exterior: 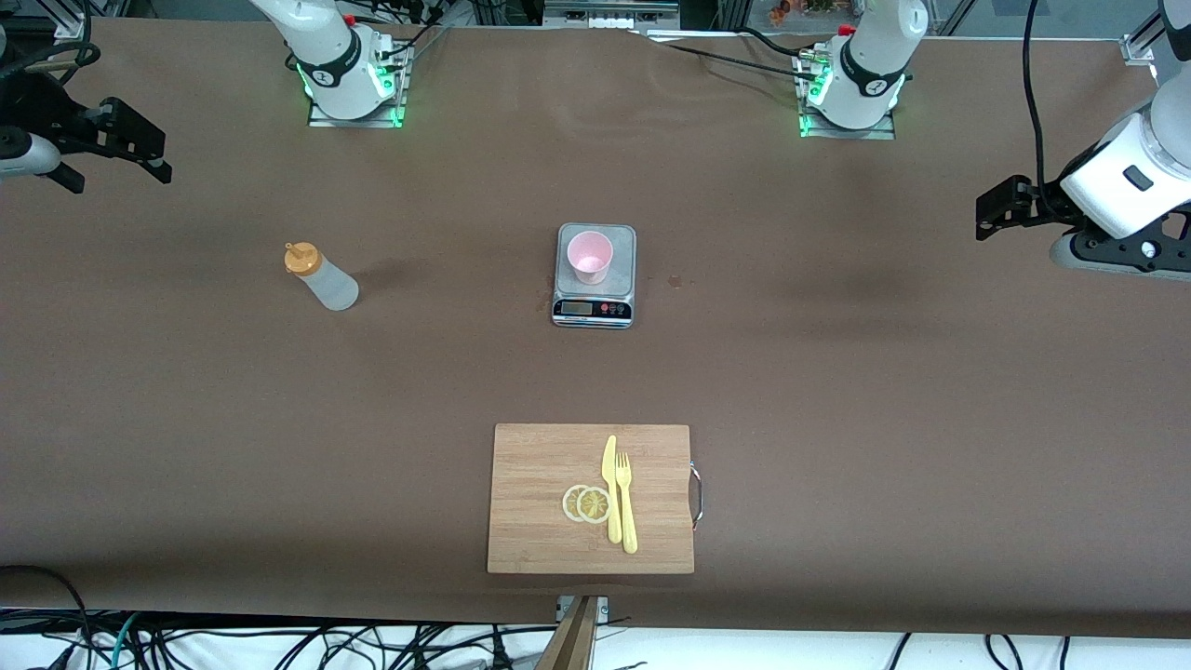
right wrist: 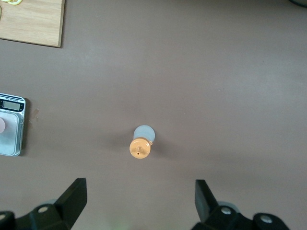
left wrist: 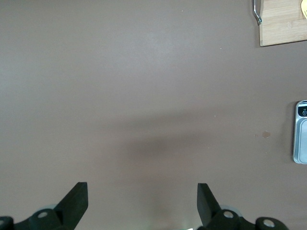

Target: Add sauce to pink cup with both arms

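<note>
the right tool [exterior: 140,154] hangs in the air over the bare tabletop [exterior: 837,372] at the right arm's end, its two black fingers [right wrist: 72,199] spread wide apart with nothing between them. from this tool the sauce bottle [exterior: 321,276] stands upright on the tabletop a little way off toward the middle, and the wrist camera looks almost straight down on its orange cap [right wrist: 139,148]. nothing touches the bottle.

the left tool [exterior: 1000,209] hangs over the tabletop at the left arm's end, fingers [left wrist: 76,201] also wide apart and empty. below it lies only brown surface with a soft shadow. from this tool the kitchen scale [exterior: 595,275] lies well off toward the middle of the tabletop, and only its edge shows in the left wrist view [left wrist: 301,132].

the pink cup [exterior: 590,257] stands upright on the scale's platform, its mouth facing up, well apart from both tools and roughly midway between them. the bottle is between the right tool and the scale, apart from both.

nearer the front camera than the scale lies a wooden cutting board [exterior: 540,465] with a metal handle [exterior: 696,498] on the side toward the left arm's end. on it rest two lemon slices [exterior: 586,503], overlapping, just beside a yellow knife [exterior: 611,489] and a yellow fork [exterior: 627,507] lying side by side. a small stain [exterior: 674,280] marks the tabletop beside the scale, toward the left tool.
</note>
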Tool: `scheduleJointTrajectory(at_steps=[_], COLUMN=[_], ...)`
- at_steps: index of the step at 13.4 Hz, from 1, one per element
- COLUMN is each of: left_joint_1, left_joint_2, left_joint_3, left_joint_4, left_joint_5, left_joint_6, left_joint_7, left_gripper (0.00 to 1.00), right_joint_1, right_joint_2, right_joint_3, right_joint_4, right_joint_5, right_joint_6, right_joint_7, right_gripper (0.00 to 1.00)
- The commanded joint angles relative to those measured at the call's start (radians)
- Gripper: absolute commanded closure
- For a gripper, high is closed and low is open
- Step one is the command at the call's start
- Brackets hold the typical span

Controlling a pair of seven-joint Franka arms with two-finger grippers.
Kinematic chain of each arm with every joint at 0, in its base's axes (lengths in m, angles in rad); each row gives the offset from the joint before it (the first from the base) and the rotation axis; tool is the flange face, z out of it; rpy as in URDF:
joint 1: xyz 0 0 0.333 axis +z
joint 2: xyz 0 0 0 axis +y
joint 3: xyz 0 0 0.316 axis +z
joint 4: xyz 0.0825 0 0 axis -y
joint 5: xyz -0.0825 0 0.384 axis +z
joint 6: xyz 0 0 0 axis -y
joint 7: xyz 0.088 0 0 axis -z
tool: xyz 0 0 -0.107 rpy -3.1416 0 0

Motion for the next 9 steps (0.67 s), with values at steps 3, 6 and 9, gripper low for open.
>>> scheduleJointTrajectory(at_steps=[3, 6, 9], left_joint_1=[-0.001, -0.004, -0.002], left_joint_2=[0.002, 0.002, 0.002], left_joint_3=[-0.003, -0.003, -0.003], left_joint_4=[0.015, 0.015, 0.015], left_joint_5=[0.02, 0.018, 0.015], left_joint_6=[-0.003, -0.006, -0.006], left_joint_7=[0.02, 0.02, 0.02], left_gripper=[0.0, 0.0, 0.0], right_joint_1=[-0.003, -0.003, -0.003], right_joint_2=[-0.009, -0.009, -0.009], right_joint_3=[0.001, -0.002, -0.005], right_joint_4=[-0.001, -0.001, 0.0], right_joint_5=[-0.01, -0.014, -0.014], right_joint_6=[0.002, 0.005, 0.0], right_joint_7=[0.016, 0.017, 0.017], right_gripper=[0.0, 0.0, 0.0])
